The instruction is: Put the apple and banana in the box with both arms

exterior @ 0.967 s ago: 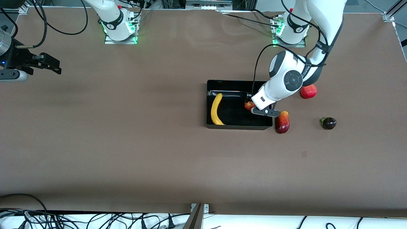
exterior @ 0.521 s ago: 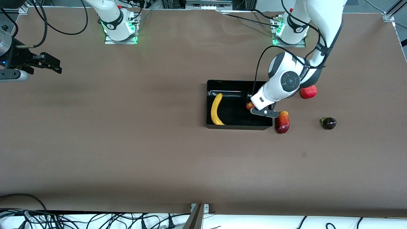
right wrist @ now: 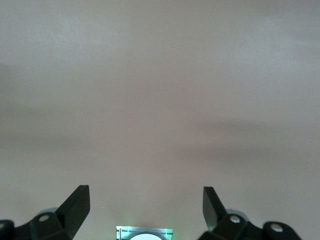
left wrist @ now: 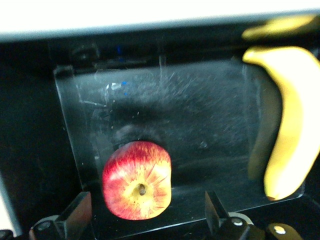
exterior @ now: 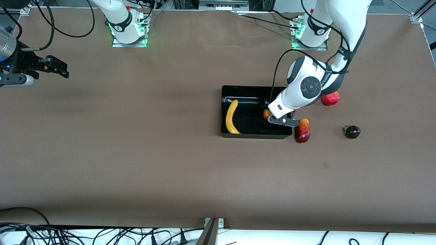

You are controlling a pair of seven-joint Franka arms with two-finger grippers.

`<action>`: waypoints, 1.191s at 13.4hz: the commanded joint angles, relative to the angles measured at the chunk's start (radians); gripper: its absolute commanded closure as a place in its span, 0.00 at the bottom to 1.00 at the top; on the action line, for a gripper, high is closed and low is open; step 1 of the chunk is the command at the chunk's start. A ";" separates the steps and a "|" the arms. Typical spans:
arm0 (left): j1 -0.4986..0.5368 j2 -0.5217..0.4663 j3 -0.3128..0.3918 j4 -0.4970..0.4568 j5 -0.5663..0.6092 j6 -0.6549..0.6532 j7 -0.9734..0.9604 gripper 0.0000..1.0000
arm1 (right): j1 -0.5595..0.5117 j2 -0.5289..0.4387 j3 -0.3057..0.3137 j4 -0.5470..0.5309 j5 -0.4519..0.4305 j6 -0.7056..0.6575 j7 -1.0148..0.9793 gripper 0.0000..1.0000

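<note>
We log: long curved yellow banana [exterior: 232, 116] lies in black plastic open-top box [exterior: 255, 136], 9 o'clock side | small red-yellow apple [left wrist: 137, 180] on box floor, 3 o'clock side | left gripper [left wrist: 145, 222] over apple, fingers wide apart, holding nothing | right gripper [right wrist: 145, 210] waits over bare table at right arm's end, spread wide, empty | both fruits in, only retreat left, we judge.

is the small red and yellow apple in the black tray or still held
In the black tray, released: the apple lies on its floor between the left gripper's open fingers, untouched. The yellow banana lies there too.

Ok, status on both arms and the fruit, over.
Left gripper jaws open over the black plastic box; small red-yellow apple released inside. Long yellow banana in box. Right gripper open, waiting at its table end. Nothing obstructing.
</note>
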 commanded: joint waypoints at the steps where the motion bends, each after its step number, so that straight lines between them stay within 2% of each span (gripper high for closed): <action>1: 0.006 -0.114 0.006 -0.014 0.017 -0.057 -0.006 0.00 | -0.005 -0.007 0.009 0.015 0.017 -0.025 0.012 0.00; 2: 0.028 -0.152 0.006 -0.014 0.017 -0.098 -0.002 0.00 | -0.005 -0.007 0.009 0.016 0.017 -0.036 0.014 0.00; 6: 0.137 -0.273 0.006 -0.023 0.020 -0.121 -0.002 0.00 | -0.003 -0.005 0.012 0.019 0.017 -0.036 0.014 0.00; 12: 0.314 -0.530 0.018 -0.006 0.036 -0.461 0.083 0.00 | -0.003 -0.004 0.037 0.018 0.030 -0.036 0.012 0.00; 14: 0.317 -0.582 0.080 0.064 0.109 -0.599 0.083 0.00 | -0.003 -0.004 0.030 0.019 0.029 -0.033 0.012 0.00; 16: 0.316 -0.573 0.108 0.192 0.123 -0.739 0.074 0.00 | -0.003 -0.005 0.027 0.019 0.029 -0.030 0.011 0.00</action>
